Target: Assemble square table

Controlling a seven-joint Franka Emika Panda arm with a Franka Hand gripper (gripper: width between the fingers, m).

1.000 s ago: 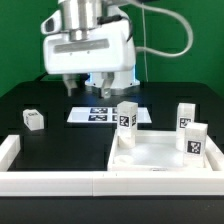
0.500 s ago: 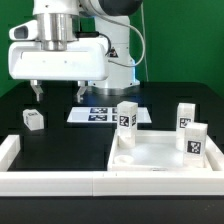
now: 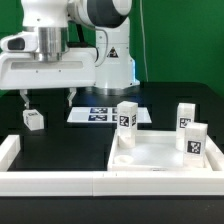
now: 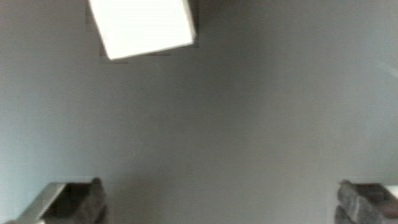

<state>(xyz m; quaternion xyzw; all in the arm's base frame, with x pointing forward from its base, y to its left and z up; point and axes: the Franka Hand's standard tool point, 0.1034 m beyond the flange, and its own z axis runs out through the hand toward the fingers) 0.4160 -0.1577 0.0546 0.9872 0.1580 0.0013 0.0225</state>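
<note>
The white square tabletop (image 3: 158, 156) lies at the exterior view's right. Three white tagged legs stand upright on it: one at its far left corner (image 3: 127, 116), one at its far right corner (image 3: 186, 115), one nearer on the right (image 3: 195, 140). A fourth leg (image 3: 34, 119) lies loose on the black table at the exterior view's left. My gripper (image 3: 47, 98) hangs just above and behind that leg, open and empty. In the wrist view the leg (image 4: 143, 28) shows as a white block well ahead of my open gripper (image 4: 221, 205), nothing between the fingers (image 4: 71, 202).
The marker board (image 3: 100, 113) lies flat behind the tabletop, near the arm's base. A long white L-shaped rail (image 3: 60, 181) runs along the front edge and up the left side, just in front of the tabletop.
The arm has swung toward the exterior view's left, from above the marker board to above the loose leg. The gripper stays open. The parts have not moved.
</note>
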